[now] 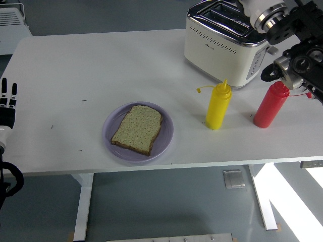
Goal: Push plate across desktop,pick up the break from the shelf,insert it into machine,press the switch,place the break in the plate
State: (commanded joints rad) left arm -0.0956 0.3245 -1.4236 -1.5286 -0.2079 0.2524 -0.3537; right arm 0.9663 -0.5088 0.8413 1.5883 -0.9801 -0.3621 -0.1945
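- On the white table [75, 75], toward its near edge and left of centre, sits a lavender plate [165, 139] with one slice of bread [137, 129] lying flat in it.
- The slice is toasted brown along its crust, pale and speckled across its face, and lies within the plate's rim.
- At the table's far right stands a cream toaster [222, 48] with a chrome top and two slots; no bread shows in either slot.
- A row of small buttons runs down the toaster's right end, and its lever sticks out on that same side.
- In front of the toaster stands a yellow squeeze bottle [218, 107], upright, its cap loop hanging to the left.
- To the right of the yellow bottle stands a red squeeze bottle [269, 106], also upright, well apart from the plate.
- The right arm [298, 45] enters at the upper right corner, raised above the toaster's right end; only its wrist and black joints show, the hand is cut off by the picture's top edge, and whether its fingers are spread or curled cannot be told.
- The left hand [7, 107] rests at the left edge just off the table, fingers straight, pointing up and close together, holding nothing.
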